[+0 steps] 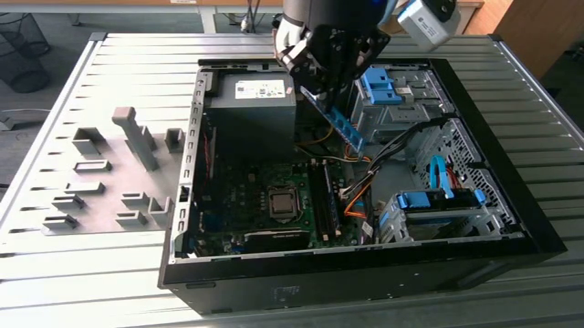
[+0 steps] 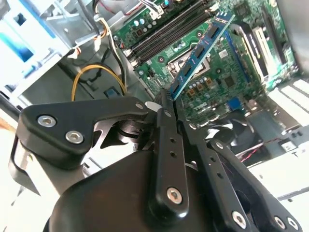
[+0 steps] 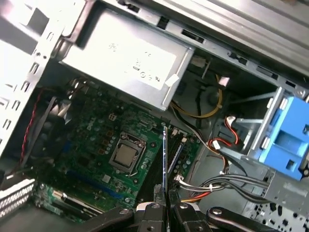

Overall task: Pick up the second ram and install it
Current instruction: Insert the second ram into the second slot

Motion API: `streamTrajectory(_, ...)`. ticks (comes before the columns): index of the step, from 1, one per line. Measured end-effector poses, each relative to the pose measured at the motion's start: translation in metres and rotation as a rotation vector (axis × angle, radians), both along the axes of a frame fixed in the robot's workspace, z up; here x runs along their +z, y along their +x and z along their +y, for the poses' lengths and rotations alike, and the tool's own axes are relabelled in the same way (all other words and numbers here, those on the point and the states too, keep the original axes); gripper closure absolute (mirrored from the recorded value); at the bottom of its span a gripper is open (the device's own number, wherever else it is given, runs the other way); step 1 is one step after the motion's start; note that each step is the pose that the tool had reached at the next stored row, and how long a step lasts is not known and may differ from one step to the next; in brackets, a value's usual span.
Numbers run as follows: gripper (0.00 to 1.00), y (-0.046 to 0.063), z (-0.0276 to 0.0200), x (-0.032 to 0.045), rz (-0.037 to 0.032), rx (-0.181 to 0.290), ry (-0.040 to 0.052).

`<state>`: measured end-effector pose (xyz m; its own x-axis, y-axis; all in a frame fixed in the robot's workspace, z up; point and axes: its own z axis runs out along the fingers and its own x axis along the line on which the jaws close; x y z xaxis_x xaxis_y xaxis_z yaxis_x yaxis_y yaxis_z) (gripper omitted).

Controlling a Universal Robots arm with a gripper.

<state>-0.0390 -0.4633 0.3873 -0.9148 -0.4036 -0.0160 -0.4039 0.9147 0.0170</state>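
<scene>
Second ram (image 1: 345, 126) pinched in the gripper (image 1: 315, 92), tilted above the open computer case (image 1: 365, 273).

In the second wrist view the gripper's fingers (image 2: 164, 121) press together on the blue stick (image 2: 200, 50), which hangs clear of the motherboard (image 2: 217, 72). In the first wrist view the ram (image 3: 164, 154) appears edge-on over the memory slots (image 3: 155, 170), near the power supply (image 3: 130, 58).

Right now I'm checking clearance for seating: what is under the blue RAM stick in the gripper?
Under the thin blue RAM stick, held by the black gripper, lie the green motherboard with its silver CPU socket and the long black memory slots. The gripper hides the stick's gripped part.
</scene>
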Motion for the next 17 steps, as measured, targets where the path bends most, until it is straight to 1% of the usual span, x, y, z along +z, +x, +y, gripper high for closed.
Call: streamTrajectory(17, 0.86, 0.0, 0.0, -0.0063, 0.0, -0.31, 0.0)
